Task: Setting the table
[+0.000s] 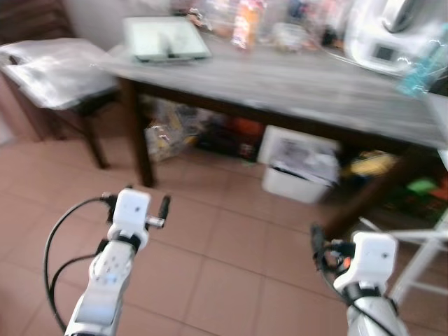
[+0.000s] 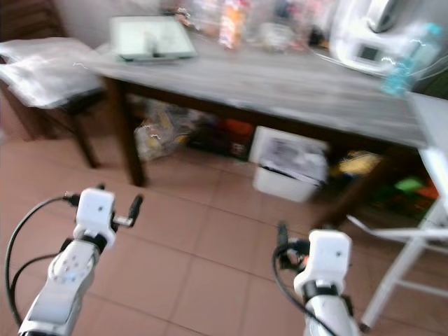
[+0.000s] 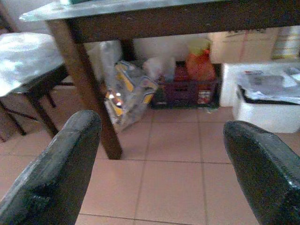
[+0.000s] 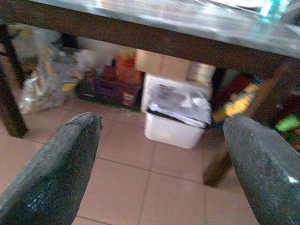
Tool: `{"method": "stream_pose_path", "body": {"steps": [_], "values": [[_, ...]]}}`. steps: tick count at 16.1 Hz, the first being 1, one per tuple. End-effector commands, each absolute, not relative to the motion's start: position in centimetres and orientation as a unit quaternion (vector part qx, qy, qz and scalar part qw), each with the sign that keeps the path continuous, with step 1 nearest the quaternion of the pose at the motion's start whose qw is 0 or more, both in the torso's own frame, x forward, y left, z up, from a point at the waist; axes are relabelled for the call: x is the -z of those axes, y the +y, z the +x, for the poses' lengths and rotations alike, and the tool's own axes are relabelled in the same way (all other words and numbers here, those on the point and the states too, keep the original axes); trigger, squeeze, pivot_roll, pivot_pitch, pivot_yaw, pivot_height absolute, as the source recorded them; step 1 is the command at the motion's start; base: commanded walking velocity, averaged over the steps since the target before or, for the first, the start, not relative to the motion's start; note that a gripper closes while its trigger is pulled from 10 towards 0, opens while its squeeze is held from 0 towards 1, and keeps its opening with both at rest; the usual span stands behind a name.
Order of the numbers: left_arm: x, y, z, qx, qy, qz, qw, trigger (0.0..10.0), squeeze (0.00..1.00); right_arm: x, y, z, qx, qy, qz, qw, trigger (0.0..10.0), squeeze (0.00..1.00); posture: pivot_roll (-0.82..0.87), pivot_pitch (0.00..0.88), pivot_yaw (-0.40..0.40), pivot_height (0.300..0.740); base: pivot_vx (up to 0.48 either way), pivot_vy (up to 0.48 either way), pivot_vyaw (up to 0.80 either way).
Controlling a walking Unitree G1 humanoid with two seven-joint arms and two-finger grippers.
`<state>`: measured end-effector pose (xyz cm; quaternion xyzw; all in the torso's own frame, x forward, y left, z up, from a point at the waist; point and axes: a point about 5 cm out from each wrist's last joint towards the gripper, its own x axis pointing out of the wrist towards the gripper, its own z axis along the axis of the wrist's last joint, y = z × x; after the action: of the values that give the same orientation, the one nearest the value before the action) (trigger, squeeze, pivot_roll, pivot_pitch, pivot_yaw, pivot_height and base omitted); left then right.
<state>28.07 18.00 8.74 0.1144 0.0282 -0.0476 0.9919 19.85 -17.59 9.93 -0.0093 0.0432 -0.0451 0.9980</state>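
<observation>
**Robot faces cluttered surface, both claws spread and empty**

In a tiled room, before a long grey-topped surface on dark wooden legs, the robot holds both arms out at about table-top height. Head views are blurred. The left claw is wide open w/ nothing between its fingers; the wrist view looks along them to a dark leg of the surface and the floor beyond. The right claw is likewise spread wide, holding nothing, pointed at the space under the surface. Both claws are well short of the surface, about level with its top.

On the surface, at the far left corner, lies a pale green tray. Along the back edge stand blurred bottles & jars, too smeared to tell apart. At the far right sit a white appliance and, just beside it, a clear blue-tinted plastic bottle. The middle and near part of the top is bare.

Under the surface: a white bin w/ papers on top, a crinkled plastic bag near the left leg, a dark crate and an orange bag behind. Left of the surface stands a chair draped w/ clear plastic. At far right, a white metal frame stands near the right arm.
</observation>
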Motion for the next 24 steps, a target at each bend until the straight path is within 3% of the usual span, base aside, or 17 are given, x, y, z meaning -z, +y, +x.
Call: {"method": "stream_pose_path", "body": {"steps": [1,24], "values": [[-8.9,17.5,28.2,0.058,0.024,0.113,0.992,10.0,0.00,-10.2,-18.1,19.8,0.052,0.041,-0.014,0.998,10.0,0.00,0.06,0.139,-0.066,0.740,0.000,-0.341,-0.51],[-12.1,16.1,28.9,0.087,-0.021,0.093,0.992,10.0,0.00,-13.5,-18.3,19.7,0.072,-0.019,-0.047,0.996,10.0,0.00,0.05,0.143,-0.057,0.740,0.000,-0.338,-0.02]]}}
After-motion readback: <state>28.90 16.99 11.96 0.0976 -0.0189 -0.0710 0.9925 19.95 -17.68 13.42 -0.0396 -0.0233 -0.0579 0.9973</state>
